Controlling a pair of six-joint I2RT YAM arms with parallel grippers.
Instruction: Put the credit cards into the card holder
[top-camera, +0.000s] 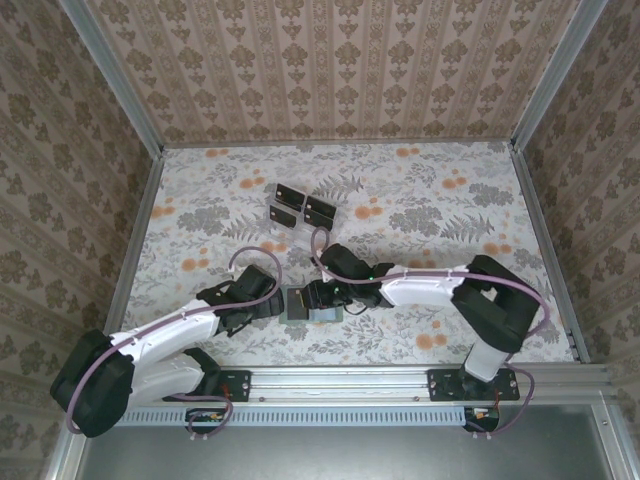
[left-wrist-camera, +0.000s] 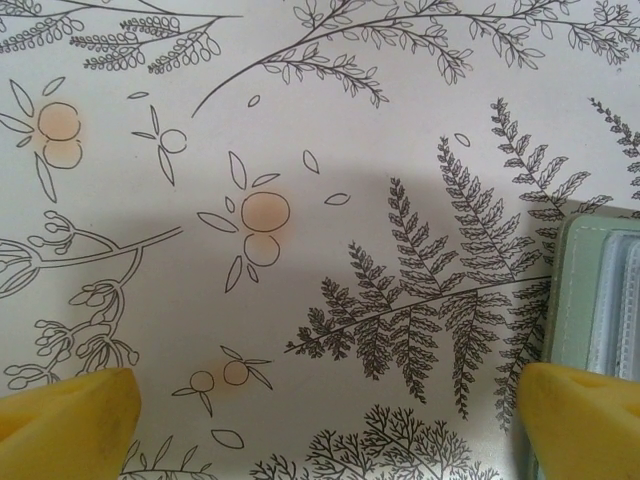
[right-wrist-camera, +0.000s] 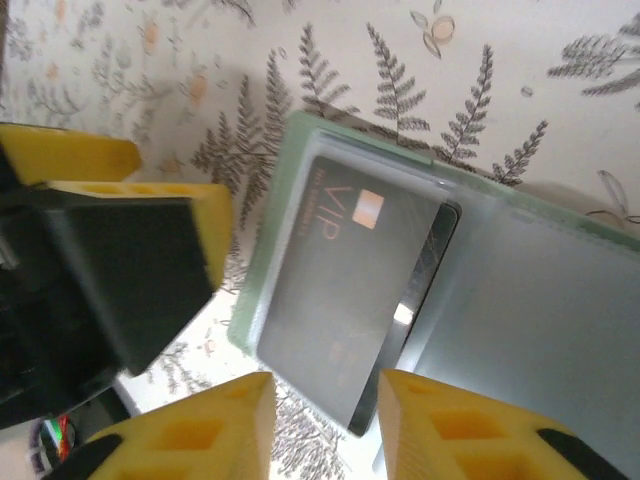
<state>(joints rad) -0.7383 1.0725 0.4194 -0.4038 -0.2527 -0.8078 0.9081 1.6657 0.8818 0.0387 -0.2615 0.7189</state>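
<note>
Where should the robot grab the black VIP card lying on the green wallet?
Probably the near short end of the thin black rectangular VIP card, coming from the side of the right end effector. It lies flat on the grey-green card holder, and that end seems to lie just inside its edge.

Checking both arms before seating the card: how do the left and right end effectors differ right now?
The left end effector is spread wide over bare tablecloth, with the card holder beside one finger. The right end effector has a narrower gap, with the black card poking a corner into it. Left sits at the holder's left side, right at its right. Both are yellow-fingered and open.
</note>
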